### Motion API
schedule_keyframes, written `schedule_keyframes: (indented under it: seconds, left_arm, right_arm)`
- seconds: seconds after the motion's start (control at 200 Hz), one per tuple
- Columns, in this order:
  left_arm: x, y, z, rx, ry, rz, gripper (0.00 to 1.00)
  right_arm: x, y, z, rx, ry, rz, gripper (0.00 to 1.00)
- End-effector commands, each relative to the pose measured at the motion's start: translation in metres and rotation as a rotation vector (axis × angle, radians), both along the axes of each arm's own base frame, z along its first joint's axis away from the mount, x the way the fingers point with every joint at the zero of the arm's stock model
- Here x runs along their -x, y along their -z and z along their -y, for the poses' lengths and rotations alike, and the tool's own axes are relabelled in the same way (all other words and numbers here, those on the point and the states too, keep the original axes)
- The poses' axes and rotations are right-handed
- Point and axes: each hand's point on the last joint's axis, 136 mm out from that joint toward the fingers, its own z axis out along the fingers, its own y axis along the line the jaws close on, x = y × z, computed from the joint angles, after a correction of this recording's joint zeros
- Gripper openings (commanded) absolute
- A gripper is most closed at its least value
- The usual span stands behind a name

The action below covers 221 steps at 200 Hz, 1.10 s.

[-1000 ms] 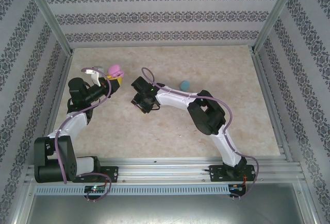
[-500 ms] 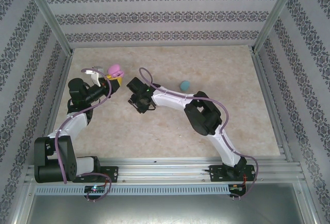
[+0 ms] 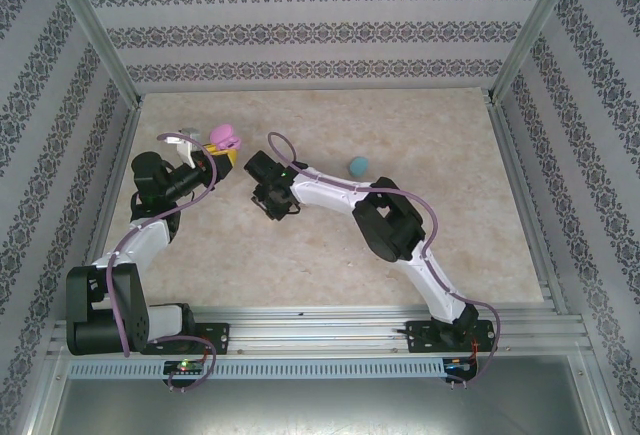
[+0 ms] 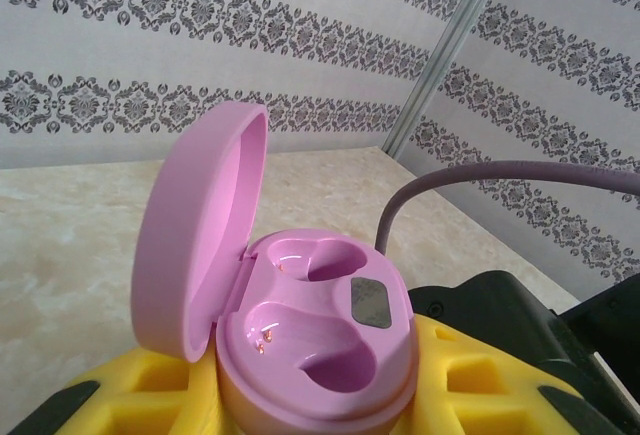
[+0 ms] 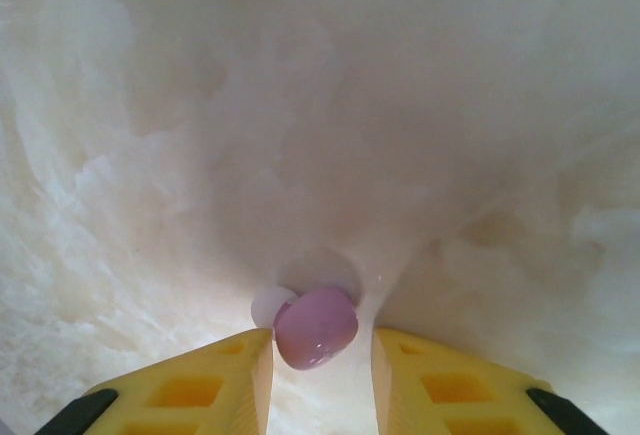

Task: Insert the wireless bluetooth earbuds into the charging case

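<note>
The right gripper point(image 5: 318, 340) straddles a small glossy pink-purple plastic earbud point(image 5: 316, 327) lying on the pale marbled table point(image 5: 400, 105), its yellow jaws set narrow with slim gaps either side; closing centred and gently should stop it squirting out. Beyond, the left gripper point(image 4: 300, 390) clamps the open pink egg-shaped plastic charging case point(image 4: 310, 340), its wells empty.

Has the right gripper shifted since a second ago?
Yes. The right gripper has slid left, away from the blue case, which has stayed put, and nearer the pink charging case.
</note>
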Motion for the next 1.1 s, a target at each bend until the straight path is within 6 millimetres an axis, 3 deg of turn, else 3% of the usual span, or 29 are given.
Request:
schedule_keyframes:
  seconds: [0.0,0.375,0.575,0.764,0.934,1.099]
  left_arm:
    - [0.005,-0.011,0.002,-0.009,0.021,0.062,0.24]
    - [0.006,-0.009,0.004,-0.012,0.029,0.056,0.23]
    - [0.006,-0.008,0.005,-0.016,0.033,0.051,0.23]
    - [0.006,-0.008,0.005,-0.020,0.033,0.052,0.23]
    - [0.005,-0.009,0.004,-0.020,0.031,0.054,0.23]
    - [0.008,-0.010,0.005,-0.026,0.030,0.055,0.23]
  right_arm:
    - [-0.011,0.007,0.016,0.077,-0.005,0.021,0.31]
    - [-0.013,0.011,0.009,0.057,-0.087,0.020,0.20]
    - [-0.014,-0.003,0.003,0.042,-0.114,0.041,0.29]
    - [-0.015,-0.024,0.015,0.064,-0.133,0.093,0.33]
    - [-0.014,-0.046,0.016,0.077,-0.240,0.147,0.33]
    - [-0.019,-0.047,0.007,0.130,-0.408,0.140,0.34]
